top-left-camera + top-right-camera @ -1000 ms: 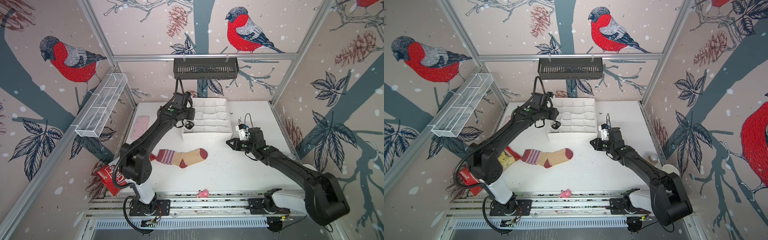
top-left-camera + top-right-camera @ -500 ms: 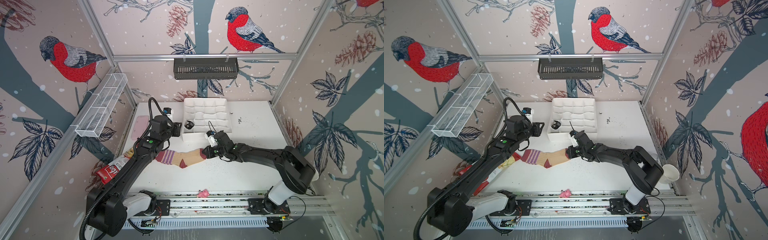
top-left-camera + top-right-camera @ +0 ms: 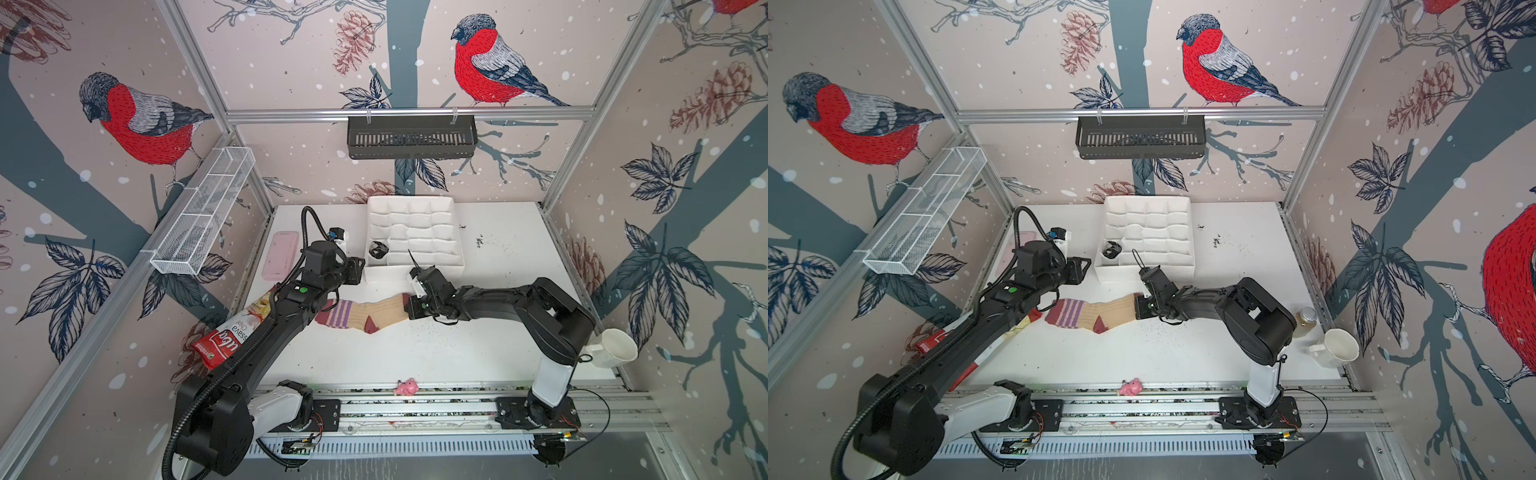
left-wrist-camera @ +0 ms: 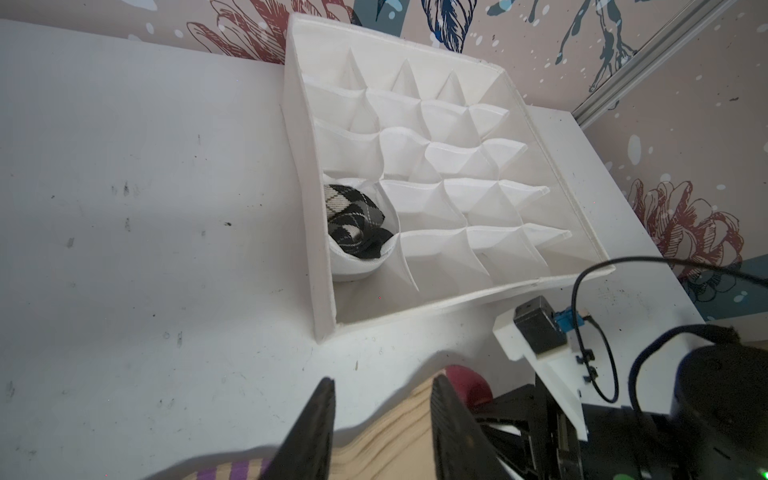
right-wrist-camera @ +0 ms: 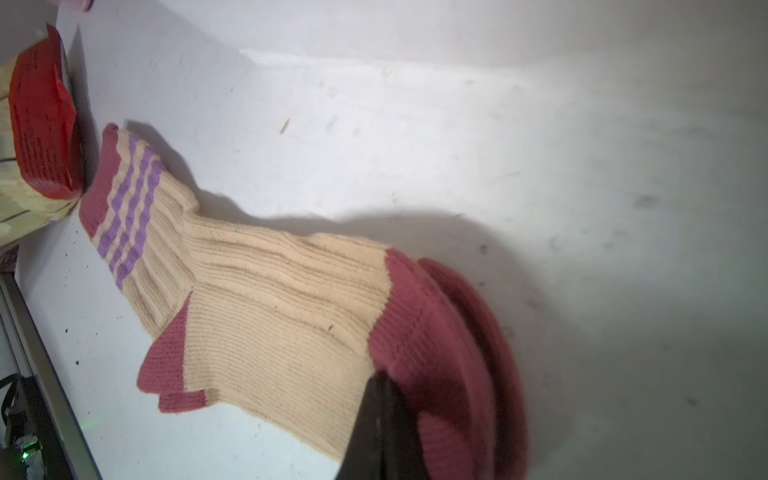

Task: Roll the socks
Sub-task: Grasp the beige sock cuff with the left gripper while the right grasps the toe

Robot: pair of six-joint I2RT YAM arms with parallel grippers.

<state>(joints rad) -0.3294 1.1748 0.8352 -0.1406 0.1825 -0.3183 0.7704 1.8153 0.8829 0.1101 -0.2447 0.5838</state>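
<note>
The tan sock (image 3: 365, 316) with purple stripes lies flat across the table's middle in both top views, cuff to the left. My right gripper (image 3: 415, 308) is shut on its maroon toe (image 5: 436, 332), which curls up at the fingers (image 5: 380, 415). The left gripper (image 4: 382, 382) hovers open over the tan sock's (image 4: 399, 436) leg part, near the organizer's front left corner, with nothing between its fingers. The black-grey-white argyle sock (image 4: 357, 220) sits bunched in a front left compartment of the organizer (image 3: 378, 249).
The white fabric organizer (image 3: 399, 277) stands at the back centre. A red chips bag (image 3: 224, 340) and a pink case (image 3: 282, 253) lie at the left edge. A pink toy (image 3: 406, 387) sits at the front rail, a white mug (image 3: 615, 348) and a jar (image 3: 1306, 318) at the right.
The right arm swung in from the right and shut on the tan sock's toe. The left arm drew back from the organizer to above the sock.
</note>
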